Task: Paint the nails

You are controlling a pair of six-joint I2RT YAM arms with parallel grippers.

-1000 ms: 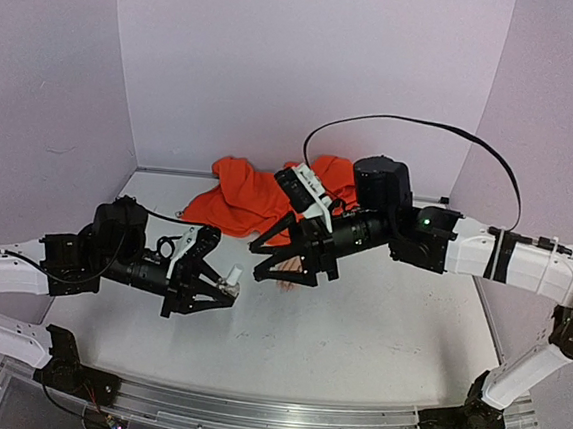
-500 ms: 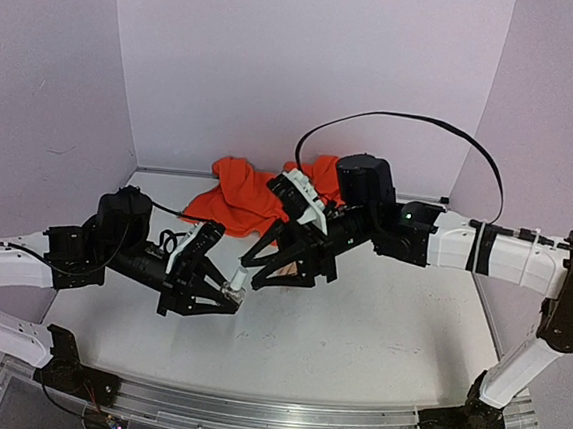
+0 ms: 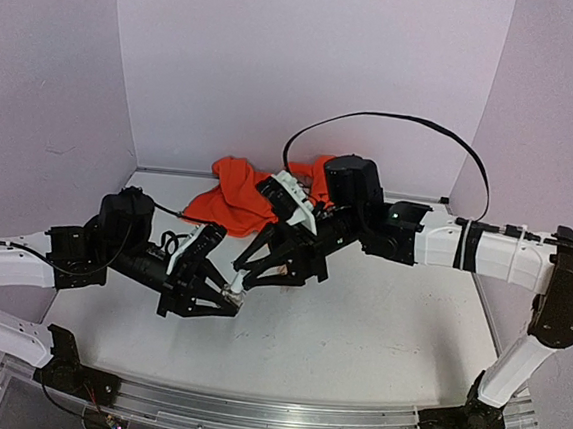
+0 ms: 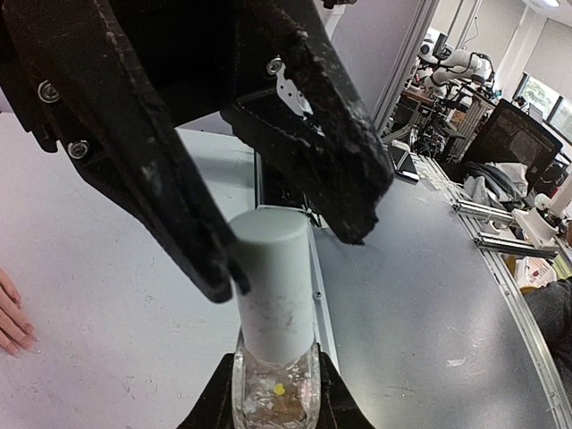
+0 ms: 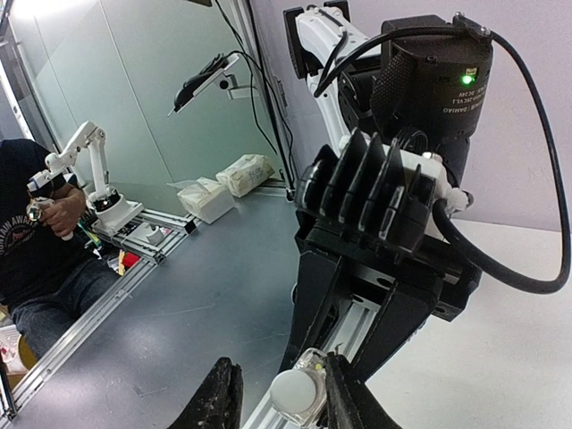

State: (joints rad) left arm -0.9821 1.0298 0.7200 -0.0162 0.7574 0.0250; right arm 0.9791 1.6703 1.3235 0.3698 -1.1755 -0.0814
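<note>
A small nail polish bottle with a clear glass body and a tall white cap stands upright in my left gripper, which is shut on the glass. My right gripper is open around the cap: one finger touches it, and the other stands a little off. From above, both grippers meet at the bottle mid-table. The nails of the flesh-coloured hand show at the left edge of the left wrist view. From above, the hand is hidden behind my right gripper.
The orange sleeve lies bunched at the back of the white table, behind my right arm. A black cable loops above that arm. Purple walls close in the back and sides.
My right arm has swung left and down to the bottle, and its jaws have narrowed around the cap. The left gripper has lifted the bottle slightly toward it.
</note>
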